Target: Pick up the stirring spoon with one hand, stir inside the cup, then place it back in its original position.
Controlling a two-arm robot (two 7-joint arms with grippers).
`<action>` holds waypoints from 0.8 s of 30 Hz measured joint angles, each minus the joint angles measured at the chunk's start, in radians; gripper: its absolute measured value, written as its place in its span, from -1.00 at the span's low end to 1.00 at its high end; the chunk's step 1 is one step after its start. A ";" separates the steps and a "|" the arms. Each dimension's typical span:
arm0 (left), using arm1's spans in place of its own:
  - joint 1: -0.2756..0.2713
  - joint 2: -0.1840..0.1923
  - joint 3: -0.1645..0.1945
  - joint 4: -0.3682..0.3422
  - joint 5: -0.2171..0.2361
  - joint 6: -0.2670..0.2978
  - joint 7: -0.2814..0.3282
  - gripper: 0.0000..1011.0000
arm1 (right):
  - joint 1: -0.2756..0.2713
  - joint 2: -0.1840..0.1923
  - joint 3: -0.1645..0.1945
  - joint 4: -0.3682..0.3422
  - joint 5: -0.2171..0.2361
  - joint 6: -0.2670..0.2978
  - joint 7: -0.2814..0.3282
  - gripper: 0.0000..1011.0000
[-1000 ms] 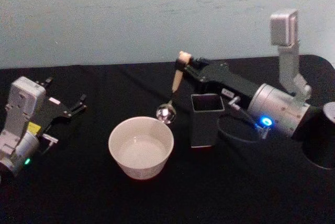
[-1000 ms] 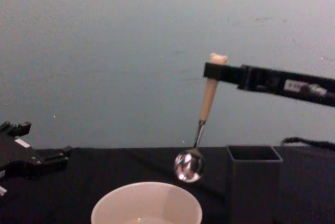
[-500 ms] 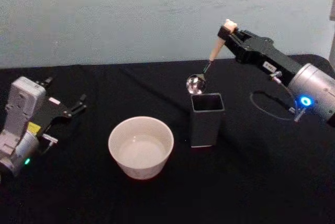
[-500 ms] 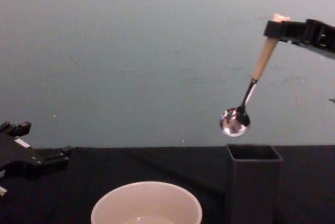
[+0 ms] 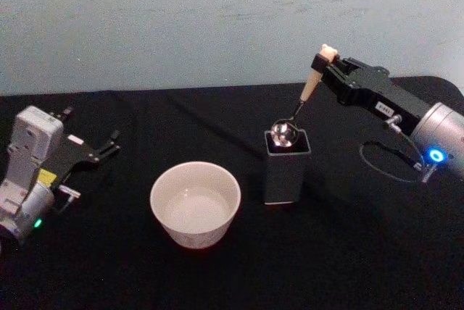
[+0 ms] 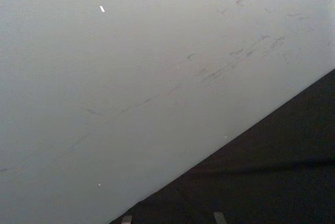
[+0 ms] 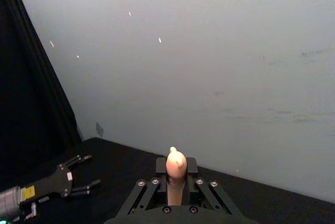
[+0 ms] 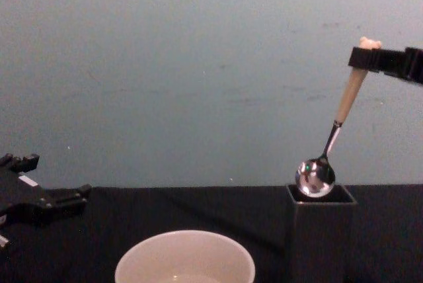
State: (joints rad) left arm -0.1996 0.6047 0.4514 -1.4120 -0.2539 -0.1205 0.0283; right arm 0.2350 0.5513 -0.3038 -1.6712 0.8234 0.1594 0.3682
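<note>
One right end effector (image 5: 321,64) gripping stirring spoon (image 5: 307,91) by top, bowl below at holder (image 5: 284,177) mouth, left end effector (image 5: 92,125) open.

Black-draped table (image 5: 217,281), cream cup (image 5: 194,233), dark grey holder (image 5: 284,179) just beside

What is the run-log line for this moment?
step: spoon into holder | right claw: shut on spoon, tip at holder mouth | left claw: open, parked at left | cup: beside holder
</note>
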 joint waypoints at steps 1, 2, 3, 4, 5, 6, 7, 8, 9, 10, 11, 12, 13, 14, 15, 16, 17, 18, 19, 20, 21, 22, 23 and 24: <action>0.000 0.000 0.000 0.000 0.000 0.000 0.000 0.98 | 0.000 0.002 -0.003 0.002 0.000 -0.002 0.000 -0.58; 0.000 0.000 0.000 0.000 0.000 0.000 0.000 0.98 | 0.000 0.004 -0.009 0.006 -0.001 -0.005 0.001 -0.58; 0.000 0.000 0.000 0.000 0.000 0.000 0.000 0.98 | 0.000 0.004 -0.013 0.008 -0.002 -0.008 0.001 -0.58; 0.000 0.000 0.000 0.000 0.000 0.000 0.000 0.98 | 0.000 0.004 -0.016 0.010 -0.004 -0.009 0.001 -0.58; 0.000 0.000 0.000 0.000 0.000 0.000 0.000 0.98 | 0.000 0.004 -0.023 0.016 -0.010 -0.014 0.001 -0.58; 0.000 0.000 0.000 0.000 0.000 0.000 0.000 0.98 | 0.001 0.004 -0.026 0.020 -0.013 -0.015 0.000 -0.58; 0.000 0.000 0.000 0.000 0.000 0.000 0.000 0.98 | 0.001 0.003 -0.029 0.023 -0.016 -0.017 0.000 -0.58; 0.000 0.000 0.000 0.000 0.000 0.000 0.000 0.98 | 0.002 0.002 -0.033 0.027 -0.020 -0.019 0.000 -0.58; 0.000 0.000 0.000 0.000 0.000 0.000 0.000 0.98 | 0.004 0.000 -0.039 0.034 -0.028 -0.022 -0.002 -0.58; 0.000 0.000 0.000 0.000 0.000 0.000 0.000 0.98 | 0.005 -0.001 -0.042 0.037 -0.032 -0.024 -0.002 -0.58; 0.000 0.000 0.000 0.000 0.000 0.000 0.000 0.98 | 0.006 -0.003 -0.048 0.044 -0.039 -0.026 -0.003 -0.58; 0.000 0.000 0.000 0.000 0.000 0.000 0.000 0.98 | 0.006 -0.004 -0.051 0.048 -0.044 -0.027 -0.004 -0.58; 0.000 0.000 0.000 0.000 0.000 0.000 0.000 0.98 | 0.006 -0.004 -0.054 0.051 -0.049 -0.028 -0.004 -0.58; 0.000 0.000 0.000 0.000 0.000 0.000 0.000 0.98 | 0.007 -0.006 -0.059 0.057 -0.057 -0.030 -0.004 -0.58; 0.000 0.000 0.000 0.000 0.000 0.000 0.000 0.98 | 0.007 -0.006 -0.061 0.060 -0.060 -0.030 -0.004 -0.58; 0.000 0.000 0.000 0.000 0.000 0.000 0.000 0.98 | 0.007 -0.007 -0.063 0.063 -0.064 -0.030 -0.004 -0.58; 0.000 0.000 0.000 0.000 0.000 0.000 0.000 0.98 | 0.007 -0.007 -0.064 0.066 -0.067 -0.031 -0.004 -0.58; 0.000 0.000 0.000 0.000 0.000 0.000 0.000 0.98 | 0.007 -0.008 -0.068 0.072 -0.075 -0.032 -0.003 -0.58; 0.000 0.000 0.000 0.000 0.000 0.000 0.000 0.98 | 0.007 -0.008 -0.070 0.074 -0.079 -0.032 -0.003 -0.58; 0.000 0.000 0.000 0.000 0.000 0.000 0.000 0.98 | 0.007 -0.009 -0.072 0.080 -0.087 -0.033 -0.001 -0.58; 0.000 0.000 0.000 0.000 0.000 0.000 0.000 0.98 | 0.007 -0.010 -0.073 0.082 -0.091 -0.033 -0.001 -0.58; 0.000 0.000 0.000 0.000 0.000 0.000 0.000 0.98 | 0.006 -0.010 -0.074 0.084 -0.094 -0.033 -0.001 -0.58; 0.000 0.000 0.000 0.000 0.000 0.000 0.000 0.98 | 0.005 -0.011 -0.075 0.087 -0.097 -0.033 -0.001 -0.58; 0.000 0.000 0.000 0.000 0.000 0.000 0.000 0.98 | 0.004 -0.012 -0.077 0.091 -0.103 -0.032 -0.001 -0.58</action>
State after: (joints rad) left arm -0.1995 0.6047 0.4514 -1.4120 -0.2539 -0.1205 0.0283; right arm 0.2386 0.5389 -0.3807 -1.5803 0.7207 0.1271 0.3675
